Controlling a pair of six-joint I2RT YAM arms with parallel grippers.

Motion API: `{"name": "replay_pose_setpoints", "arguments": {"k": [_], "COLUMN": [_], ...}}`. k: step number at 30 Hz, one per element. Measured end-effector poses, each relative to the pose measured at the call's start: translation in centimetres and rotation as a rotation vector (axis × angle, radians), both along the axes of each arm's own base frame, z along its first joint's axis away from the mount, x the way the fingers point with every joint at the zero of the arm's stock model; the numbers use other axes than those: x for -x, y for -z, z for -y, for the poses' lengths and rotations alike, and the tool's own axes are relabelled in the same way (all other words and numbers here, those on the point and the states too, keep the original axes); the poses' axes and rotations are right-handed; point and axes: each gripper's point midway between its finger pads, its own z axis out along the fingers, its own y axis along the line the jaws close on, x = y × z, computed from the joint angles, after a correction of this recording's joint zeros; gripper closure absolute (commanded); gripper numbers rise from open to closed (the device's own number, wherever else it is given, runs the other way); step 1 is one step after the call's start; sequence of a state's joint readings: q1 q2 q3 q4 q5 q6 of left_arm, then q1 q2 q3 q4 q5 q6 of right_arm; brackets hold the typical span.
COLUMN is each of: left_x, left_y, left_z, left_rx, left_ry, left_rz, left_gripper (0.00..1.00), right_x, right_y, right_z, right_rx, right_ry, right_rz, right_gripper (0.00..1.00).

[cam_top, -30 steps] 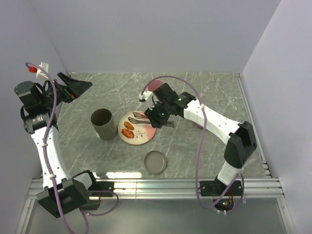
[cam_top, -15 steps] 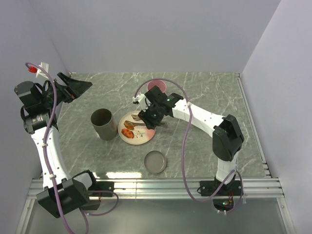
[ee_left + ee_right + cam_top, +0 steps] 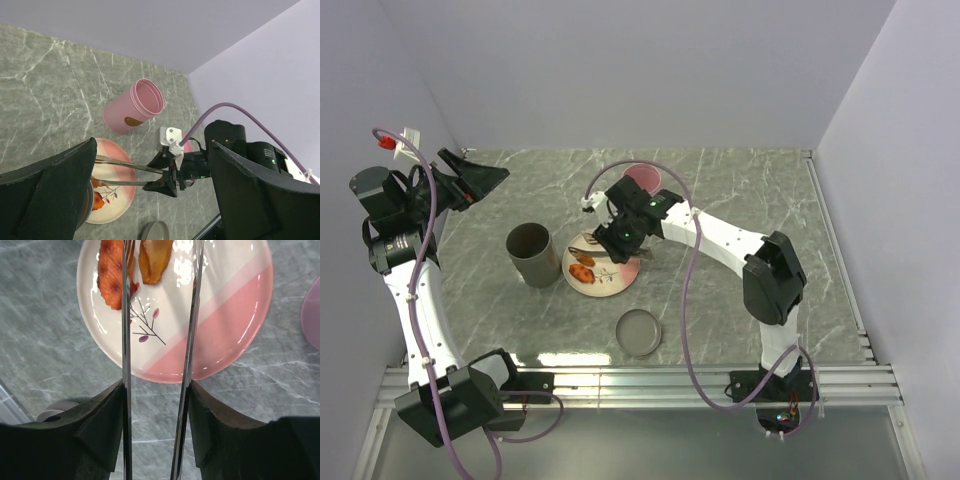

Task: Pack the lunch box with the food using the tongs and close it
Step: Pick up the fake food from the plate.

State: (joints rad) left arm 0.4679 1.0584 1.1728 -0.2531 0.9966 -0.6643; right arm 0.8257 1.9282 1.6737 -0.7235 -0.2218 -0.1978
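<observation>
The left arm [image 3: 417,300] and right arm [image 3: 720,232] share one build: glossy white link shells joined by blocky black joint housings, each mounted on a black base [image 3: 460,400]. A thin purple cable [image 3: 685,300] loops loosely outside each arm. Small green lights [image 3: 651,207] glow on the right arm's black wrist housing, near a small white bracket [image 3: 171,137]. The left end effector [image 3: 475,170] and right end effector [image 3: 156,387] have broad, matte black, wedge-shaped fingers.
</observation>
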Motion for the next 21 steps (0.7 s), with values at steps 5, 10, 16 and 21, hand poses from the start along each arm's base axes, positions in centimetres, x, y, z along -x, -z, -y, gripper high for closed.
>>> {"name": "replay_pose_setpoints", "arguments": {"k": [5, 10, 16, 21], "left_x": [0.0, -0.1, -0.2, -0.2], "left_y": [0.1, 0.3, 0.4, 0.4], "left_z": [0.0, -0.1, -0.1, -0.2], "left_rx": [-0.008, -0.011, -0.008, -0.007], "left_ry": [0.001, 0.001, 0.001, 0.001], "left_rz": [0.002, -0.001, -0.005, -0.006], "left_gripper": [0.01, 0.00, 0.01, 0.01], "right_x": [0.2, 0.1, -0.3, 0.1], "right_y": [1.8, 2.3, 2.4, 3.3], "right_z": [-0.2, -0.1, 0.3, 1.2], "right_rx": [0.041, 0.064, 0.088, 0.121], "right_ry": [-0.003, 0.002, 0.007, 0.001], "right_rz": [-0.015, -0.004, 0.022, 0.015], "right_gripper": [0.43, 0.43, 0.43, 0.44]}}
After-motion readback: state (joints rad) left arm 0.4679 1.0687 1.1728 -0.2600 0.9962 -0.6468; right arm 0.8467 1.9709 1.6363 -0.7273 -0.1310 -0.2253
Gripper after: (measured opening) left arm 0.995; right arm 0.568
